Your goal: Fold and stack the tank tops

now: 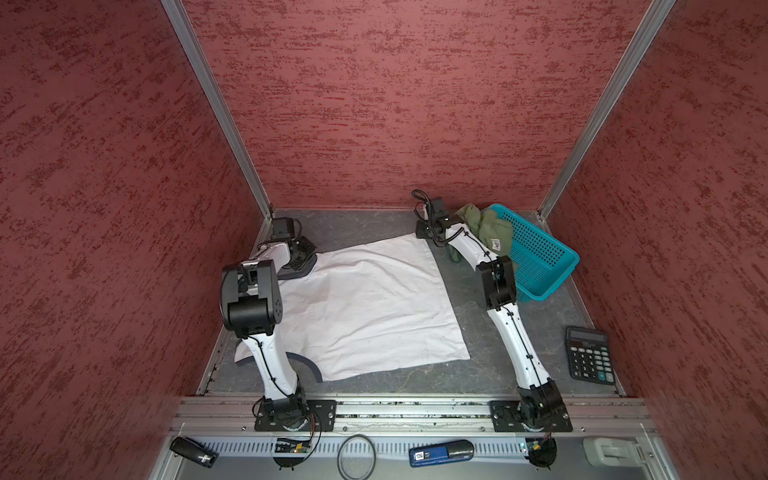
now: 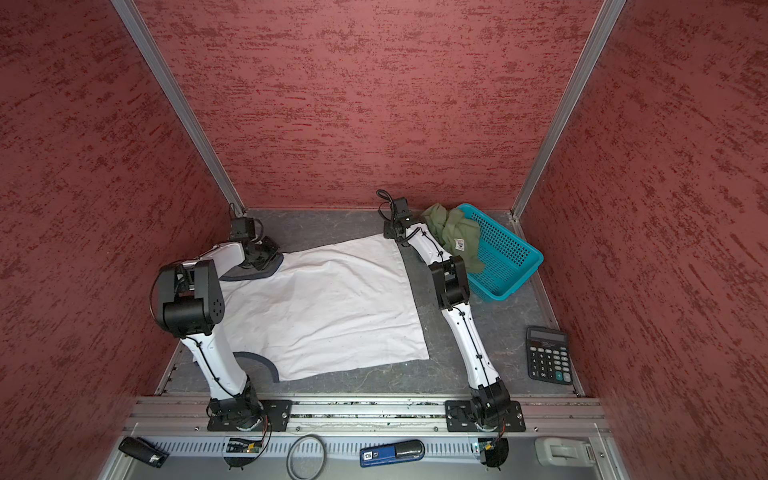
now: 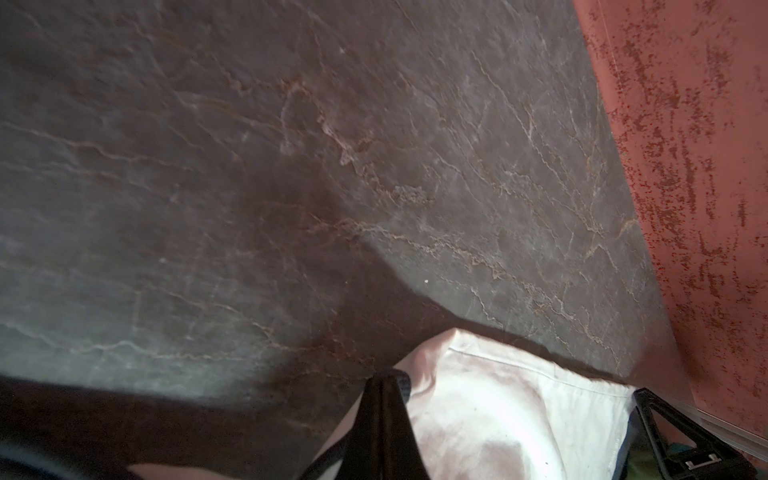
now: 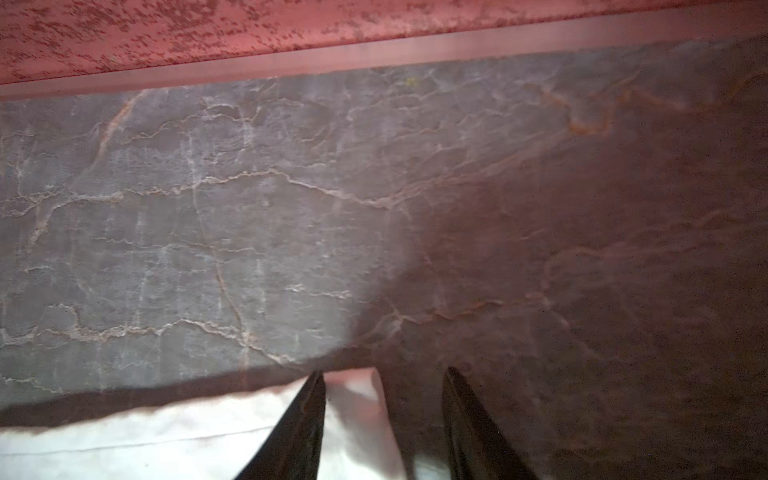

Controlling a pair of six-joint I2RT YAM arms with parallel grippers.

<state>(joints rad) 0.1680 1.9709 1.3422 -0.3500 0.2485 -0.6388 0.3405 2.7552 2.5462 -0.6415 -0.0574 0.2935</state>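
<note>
Red textured walls (image 1: 415, 104) are enclosing a gray veined table (image 1: 467, 299). At far left the left gripper (image 1: 300, 258) is pinching the white tank top (image 1: 365, 307) at its dark-trimmed edge, fingers together. That top is lying spread across the middle. The right gripper (image 4: 384, 372) is straddling its far right corner, fingers apart. The olive tank top (image 1: 492, 230) is hanging crumpled over the teal basket (image 1: 544, 257).

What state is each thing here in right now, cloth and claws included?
white top: spread flat, unfolded.
green top: crumpled, spilling from the basket.
basket: seems tilted, holding green top.
left gripper: shut on white top's trimmed edge.
right gripper: open, jaws astride white top's corner.
calculator: lying face up.
</note>
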